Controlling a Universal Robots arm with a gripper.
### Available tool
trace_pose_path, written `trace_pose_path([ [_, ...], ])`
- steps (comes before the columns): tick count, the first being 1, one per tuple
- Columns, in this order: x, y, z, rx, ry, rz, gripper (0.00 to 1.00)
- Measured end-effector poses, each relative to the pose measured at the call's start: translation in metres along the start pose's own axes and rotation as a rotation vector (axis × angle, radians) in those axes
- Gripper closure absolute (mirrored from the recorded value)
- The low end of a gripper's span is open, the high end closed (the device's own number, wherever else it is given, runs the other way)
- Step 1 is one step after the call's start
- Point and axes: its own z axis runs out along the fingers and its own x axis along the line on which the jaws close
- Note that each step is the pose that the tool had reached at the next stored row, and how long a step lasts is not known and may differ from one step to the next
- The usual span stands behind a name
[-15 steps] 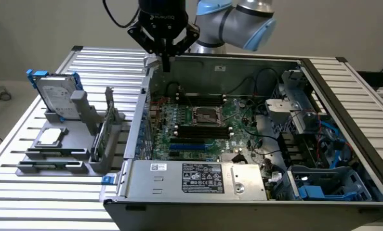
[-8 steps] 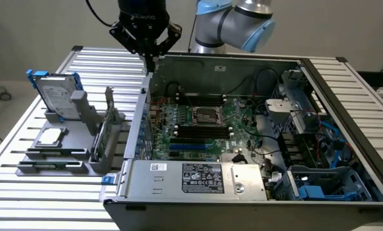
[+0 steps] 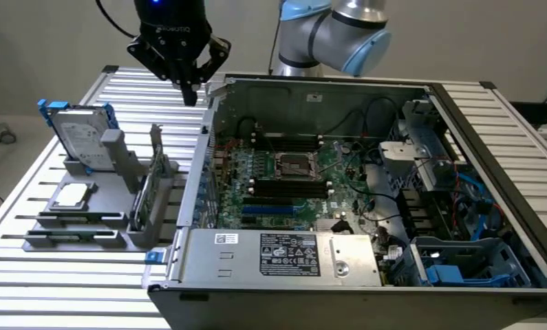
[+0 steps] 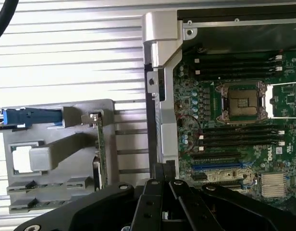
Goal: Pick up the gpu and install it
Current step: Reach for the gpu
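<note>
Nearest me, the open PC case (image 3: 202, 179) lies on its side with the motherboard (image 3: 292, 179) facing up. I'd say that's so the slots take a card from above. Beside it, on the exterior view's left, the gpu (image 3: 143, 198) stands on edge in a gray fixture (image 3: 89, 237), top edge free, probably for a pinch from above. The processor chip (image 3: 71, 196) lies flat in the same fixture, and the hard drive (image 3: 78, 137) stands upright behind. Farthest back, the gripper (image 3: 190, 93) hangs over the case's rear corner – 2 fingers pressed together, holding nothing, well apart from the gpu.
</note>
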Motion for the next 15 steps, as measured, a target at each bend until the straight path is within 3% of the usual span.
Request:
trace_pose_path([
  [15, 0.068, -0.0057, 0.0174, 0.0025, 0.0002, 0.0, 0.89],
])
